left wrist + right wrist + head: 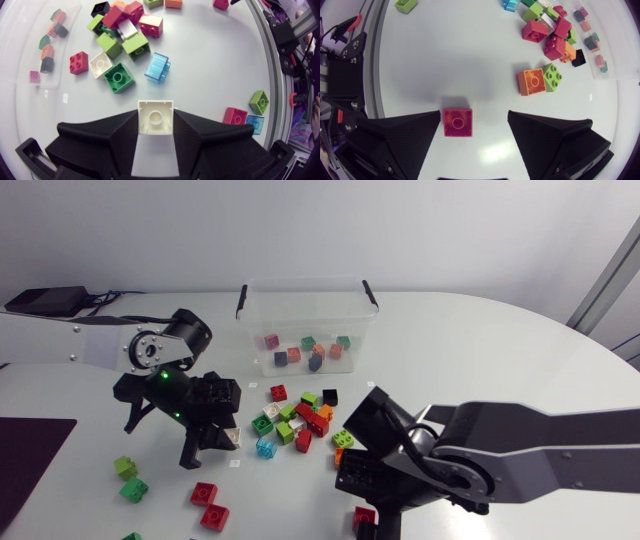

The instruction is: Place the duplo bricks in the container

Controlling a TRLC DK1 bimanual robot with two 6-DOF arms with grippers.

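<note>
- clamping a white brick [155, 119] between both fingers, the left gripper [155, 111] is hanging just beside the loose pile of duplo bricks [298, 418].
- the right gripper [474, 115] is holding its fingers wide apart, with a red brick [457, 122] lying on the table between them, close to one finger.
- the clear container [305, 283] is sitting beyond the pile, several small bricks lying inside.

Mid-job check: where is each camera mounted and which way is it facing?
Head view: fixed above the table, looking down on container, brick pile and both arms.
Left wrist view: on the left arm's last link, facing down; left gripper shut on a cream brick.
Right wrist view: on the right arm's last link, facing down; open right gripper straddles a red brick.
All three show the brick pile and container.
</note>
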